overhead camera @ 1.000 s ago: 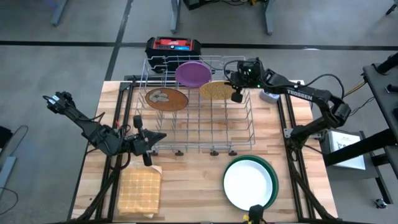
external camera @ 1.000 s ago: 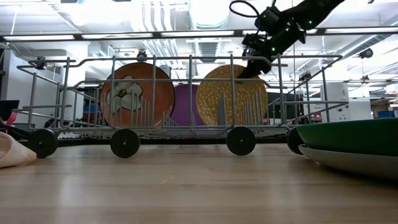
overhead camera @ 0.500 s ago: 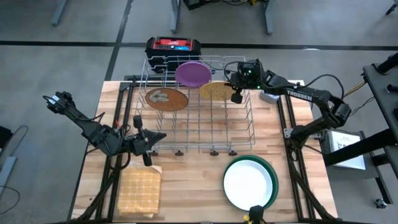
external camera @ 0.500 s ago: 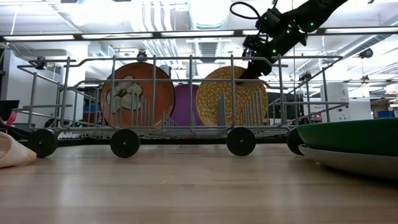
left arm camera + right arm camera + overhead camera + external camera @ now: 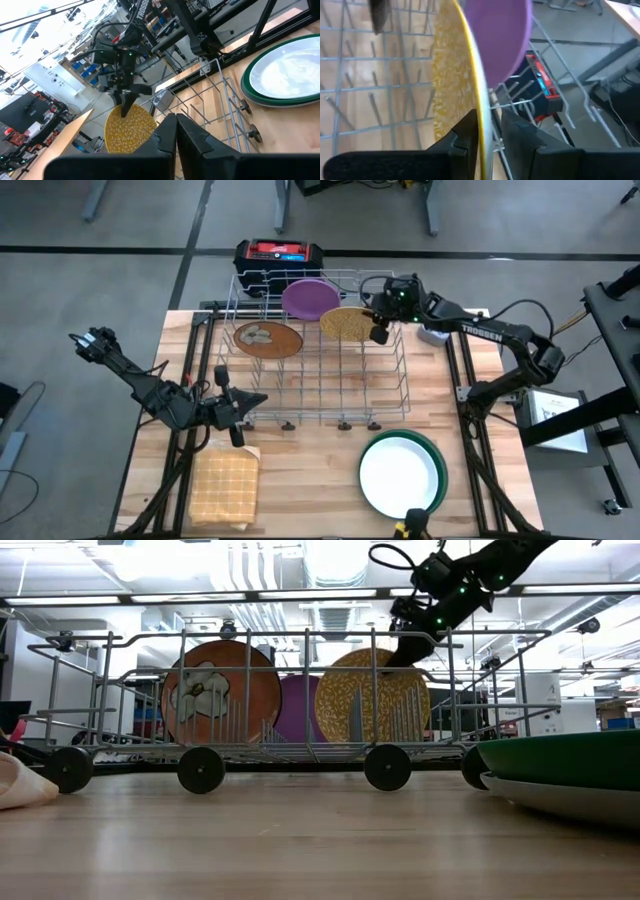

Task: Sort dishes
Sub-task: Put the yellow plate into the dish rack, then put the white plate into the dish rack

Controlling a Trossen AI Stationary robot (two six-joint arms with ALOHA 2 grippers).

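Observation:
A wire rack (image 5: 300,380) on wheels holds three plates on edge between its tines: purple (image 5: 310,298), brown with grey blotches (image 5: 268,337) and yellow speckled (image 5: 345,323). My right gripper (image 5: 489,120) is at the yellow plate's upper rim (image 5: 392,658), slightly open, one finger on each side of it. A white plate (image 5: 398,475) lies in a green one (image 5: 438,462) at the table's near right. My left gripper (image 5: 260,399) hovers shut at the rack's near left corner, holding nothing. My right gripper comes slanting down from the table's right onto the yellow plate's upper rim (image 5: 481,107), which runs between its two fingers. A thin gap shows between the rim and one finger (image 5: 520,135). Whether the other finger touches the plate's face, I cannot tell.
A square tan cloth (image 5: 225,485) lies at the near left. A small grey-blue gadget (image 5: 433,335) sits by the rack's far right corner. A red and black box (image 5: 280,255) stands beyond the table's far edge. The rack's near half is free of plates.

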